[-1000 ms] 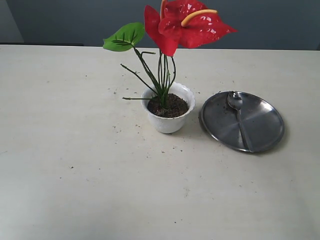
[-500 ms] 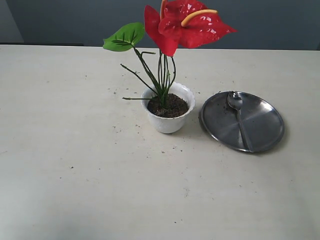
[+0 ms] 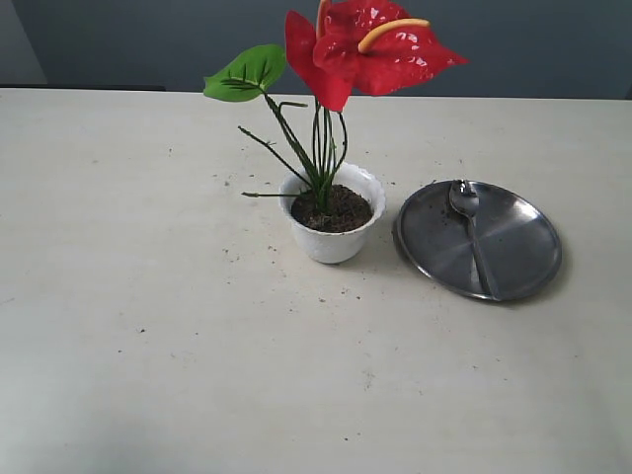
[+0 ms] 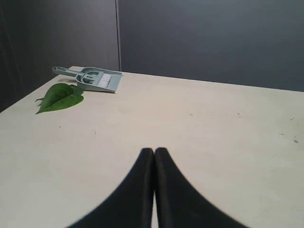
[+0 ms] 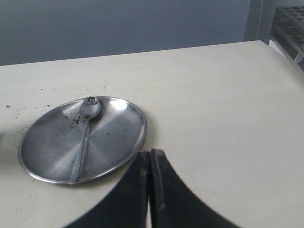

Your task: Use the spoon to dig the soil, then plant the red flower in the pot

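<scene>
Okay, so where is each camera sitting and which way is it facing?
Exterior: off the arms, raised, looking down across the table at the red flower in the pot and the spoon on the steel plate; no robot parts show.
Left wrist: on the left arm, low, looking past the shut left gripper toward a loose leaf and dustpan.
Right wrist: on the right arm, looking past the shut right gripper at plate and spoon.
Shared: exterior and right wrist both show those.

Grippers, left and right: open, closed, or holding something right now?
Left gripper: jaws closed, holding nothing.
Right gripper: jaws closed, holding nothing.
</scene>
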Controlling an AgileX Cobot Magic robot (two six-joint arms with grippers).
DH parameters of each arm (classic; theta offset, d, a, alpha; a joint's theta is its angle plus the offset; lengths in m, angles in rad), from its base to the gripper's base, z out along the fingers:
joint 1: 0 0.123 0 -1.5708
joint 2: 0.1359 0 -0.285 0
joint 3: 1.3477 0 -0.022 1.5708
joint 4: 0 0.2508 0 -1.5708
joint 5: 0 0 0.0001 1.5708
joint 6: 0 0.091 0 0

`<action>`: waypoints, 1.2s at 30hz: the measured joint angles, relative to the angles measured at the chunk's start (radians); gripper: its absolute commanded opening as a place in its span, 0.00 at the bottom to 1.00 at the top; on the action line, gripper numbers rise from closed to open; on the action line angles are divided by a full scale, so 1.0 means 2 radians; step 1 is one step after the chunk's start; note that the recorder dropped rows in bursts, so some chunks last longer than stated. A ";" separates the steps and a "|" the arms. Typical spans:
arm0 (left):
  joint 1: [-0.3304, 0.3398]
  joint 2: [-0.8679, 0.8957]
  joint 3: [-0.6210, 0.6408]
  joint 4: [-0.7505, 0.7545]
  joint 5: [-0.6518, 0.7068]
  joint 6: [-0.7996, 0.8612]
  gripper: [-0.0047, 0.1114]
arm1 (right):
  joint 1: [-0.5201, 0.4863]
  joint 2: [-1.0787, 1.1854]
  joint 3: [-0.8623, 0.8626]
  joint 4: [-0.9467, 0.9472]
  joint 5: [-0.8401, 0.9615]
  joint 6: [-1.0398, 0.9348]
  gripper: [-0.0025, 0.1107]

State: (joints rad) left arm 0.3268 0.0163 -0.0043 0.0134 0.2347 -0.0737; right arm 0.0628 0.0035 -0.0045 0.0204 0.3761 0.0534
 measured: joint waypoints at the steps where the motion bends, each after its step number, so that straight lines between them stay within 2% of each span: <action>1: 0.000 -0.001 0.000 -0.004 0.000 0.000 0.04 | 0.000 0.000 0.000 0.000 0.000 0.000 0.02; 36: 0.000 -0.006 0.000 -0.020 0.009 0.001 0.04 | 0.000 0.000 0.000 0.000 0.000 0.000 0.02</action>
State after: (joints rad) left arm 0.3268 0.0052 -0.0043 -0.0273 0.2522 -0.0719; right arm 0.0628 0.0035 -0.0045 0.0204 0.3761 0.0534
